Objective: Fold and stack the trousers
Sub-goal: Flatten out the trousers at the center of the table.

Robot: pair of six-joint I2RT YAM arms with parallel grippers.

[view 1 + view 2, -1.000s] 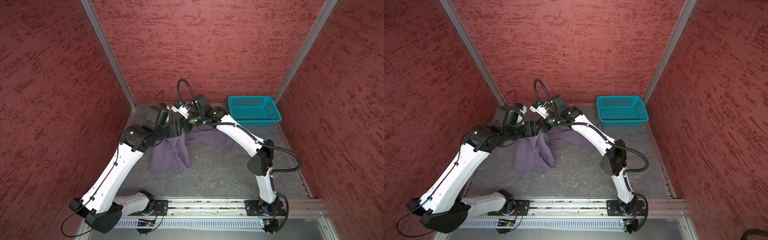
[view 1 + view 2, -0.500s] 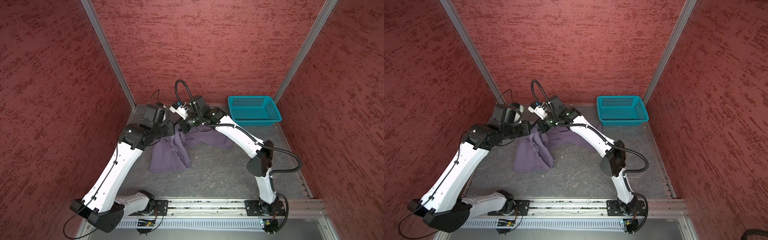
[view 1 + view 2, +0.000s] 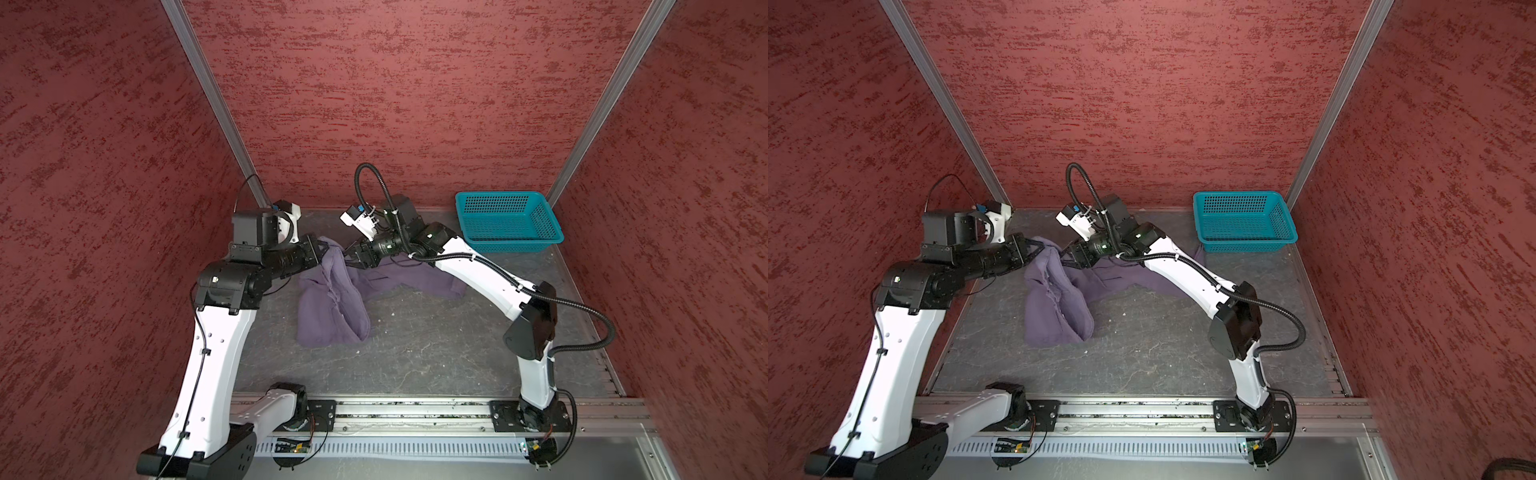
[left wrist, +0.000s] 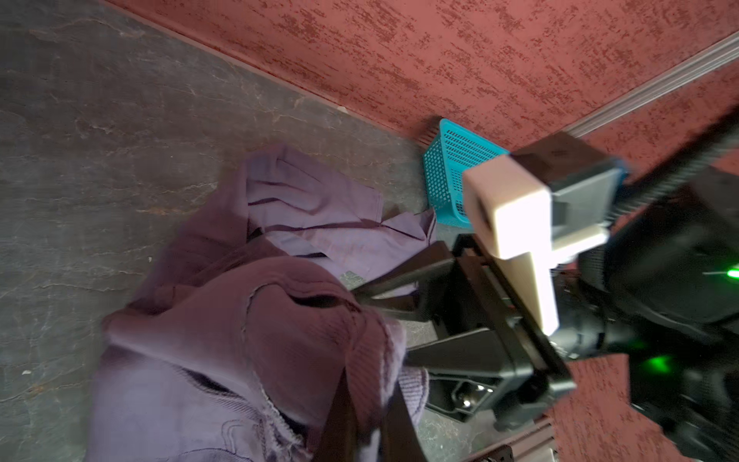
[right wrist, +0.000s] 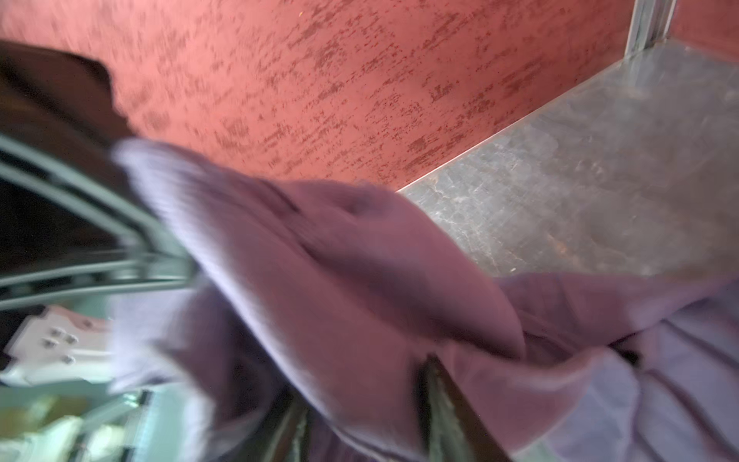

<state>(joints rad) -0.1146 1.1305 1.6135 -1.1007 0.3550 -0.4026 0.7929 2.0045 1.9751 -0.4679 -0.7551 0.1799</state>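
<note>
1. Purple trousers [image 3: 332,307] are now pinched at a ribbed edge by the left claw [image 4: 370,384], which has just closed.
2. Just beside it, the right claw [image 4: 380,326] has sprung apart.
3. Beyond both claws the cloth trails bunched across the table [image 3: 415,353]. This looks like a handover, with folding not begun.

Teal perforated basket [image 3: 517,246] in back corner — upright on grey tabletop [image 3: 415,353]; red textured walls [image 3: 395,104] around.
</note>
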